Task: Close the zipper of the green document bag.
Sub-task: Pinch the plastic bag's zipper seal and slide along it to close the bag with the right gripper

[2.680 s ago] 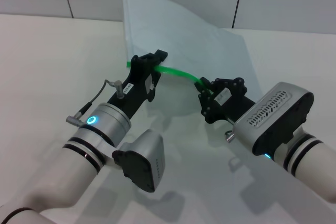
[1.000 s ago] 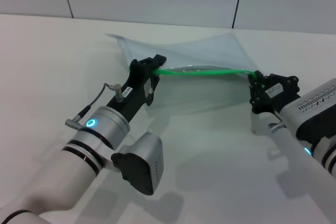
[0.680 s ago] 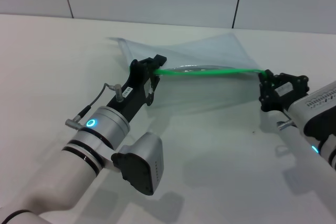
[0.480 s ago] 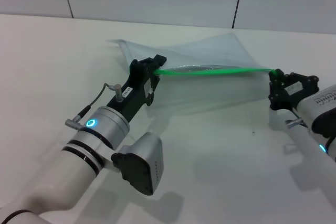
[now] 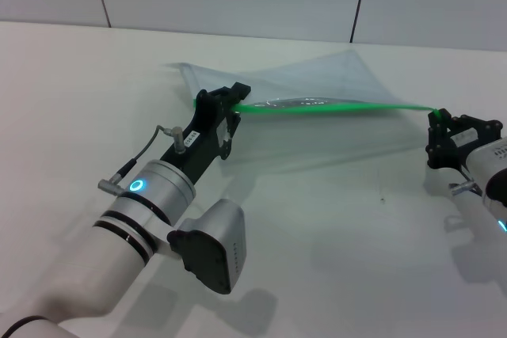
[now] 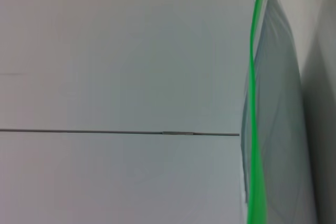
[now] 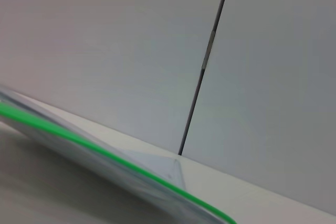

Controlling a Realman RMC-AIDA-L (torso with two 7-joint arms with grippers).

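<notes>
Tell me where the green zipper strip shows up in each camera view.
Head view: the zipper stretches taut between the left end effector and the right end effector.
Left wrist view: zipper along the right side.
Right wrist view: zipper crossing the bottom.
Shared landmark: the document bag.

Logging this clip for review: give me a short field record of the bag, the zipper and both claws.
bag: clear document bag, lifted by its zip edge, far side sagging to the table
zipper: the zipper, stretched taut between the claws
left claw: left claw, shut on the zipper's left end
right claw: right claw, at the zipper's right end, gripping it
slider tab: not discernible
</notes>
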